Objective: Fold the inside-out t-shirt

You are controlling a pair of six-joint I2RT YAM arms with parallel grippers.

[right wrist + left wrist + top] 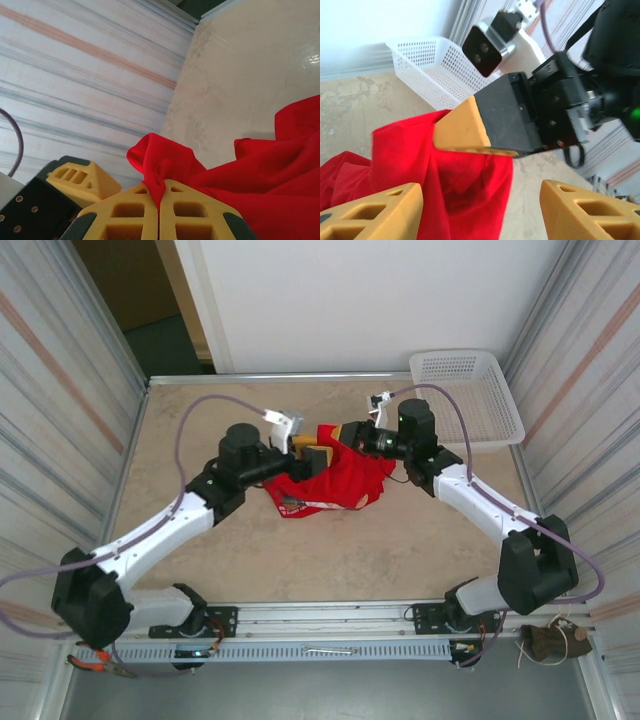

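Yellow-padded right gripper (pixel 159 191) clamps an edge of the bright red cotton t-shirt (pixel 260 190); left gripper (pixel 480 202) (jaws parted) faces it, just beside.

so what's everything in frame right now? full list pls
t-shirt: one, bright red, bunched up mid-table, partly lifted
basket: one, white mesh, far right corner of the table, nothing in it
table: one, beige marbled top, walled in by panels on both sides
cables: two, purple, one looping along each arm
arms: two, white and black, based at the near edge, both reaching to the t-shirt
left gripper: one, yellow fingers, open, at the t-shirt's left side
right gripper: one, yellow fingers, shut on a fold of the t-shirt
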